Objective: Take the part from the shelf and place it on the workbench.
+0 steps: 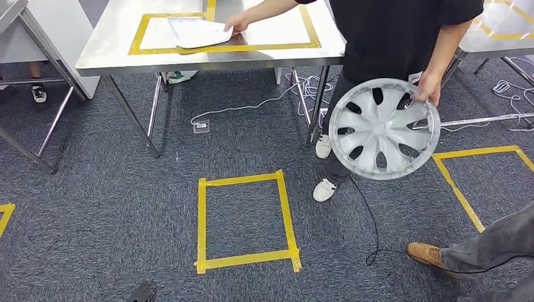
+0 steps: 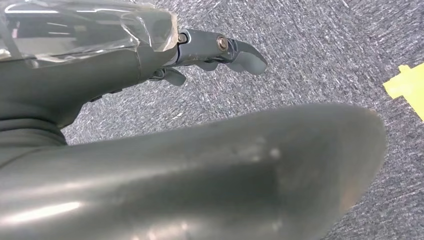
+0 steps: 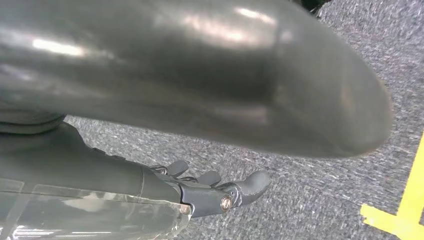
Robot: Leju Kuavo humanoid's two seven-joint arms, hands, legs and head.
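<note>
A person in a black shirt stands by the steel workbench (image 1: 214, 60) and holds a silver wheel cover (image 1: 384, 129) upright by its rim in one hand. Their other hand (image 1: 237, 24) touches a white flat part (image 1: 198, 31) lying inside the yellow tape frame on the bench top. My left hand (image 2: 200, 170) hangs above grey carpet, its fingers (image 2: 235, 50) apart from the thumb and holding nothing. My right hand (image 3: 200, 75) hangs the same way over the carpet, its fingers (image 3: 240, 190) loosely bent and empty.
A yellow tape rectangle (image 1: 245, 220) marks the carpet in front of me, and another (image 1: 478, 182) lies to the right. A second person's brown shoe (image 1: 431, 255) stands at lower right. Cables (image 1: 371, 220) run across the floor. More table legs (image 1: 44, 138) stand at left.
</note>
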